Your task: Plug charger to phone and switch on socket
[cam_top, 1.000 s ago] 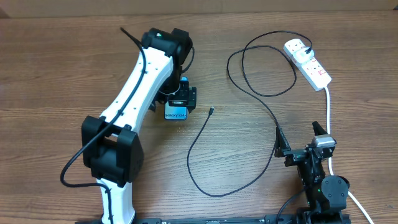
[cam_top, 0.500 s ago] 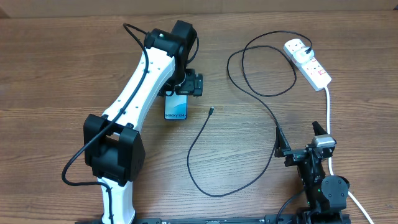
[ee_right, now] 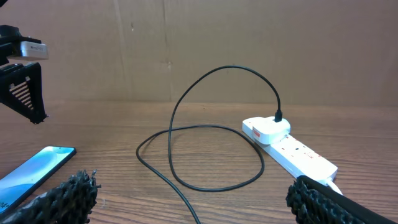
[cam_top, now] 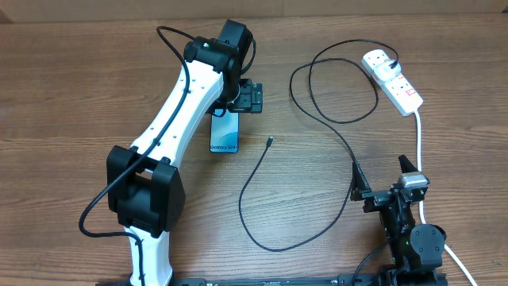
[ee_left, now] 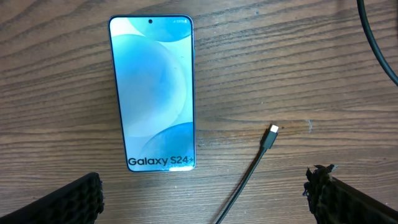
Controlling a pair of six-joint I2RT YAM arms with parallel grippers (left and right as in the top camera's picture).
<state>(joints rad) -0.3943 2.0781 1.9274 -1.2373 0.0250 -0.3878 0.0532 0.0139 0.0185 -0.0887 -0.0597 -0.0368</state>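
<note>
Phone (ee_left: 152, 93) lies face-up mid-tabletop with the charger (ee_left: 266, 147) tip just beside it, handy for plugging. Socket (cam_top: 393, 79) sits near the far right corner. Left fingers (ee_left: 68, 200) and right fingers (ee_right: 56, 196) are spread wide, empty.

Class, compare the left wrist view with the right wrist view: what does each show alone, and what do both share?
Only the left wrist view shows the cable's connector tip, lying free beside the phone without touching it, and the phone's whole screen. Only the right wrist view shows the white power strip, with the black cable plugged in at its end. Both show the phone, the black cable and the wooden table.
</note>
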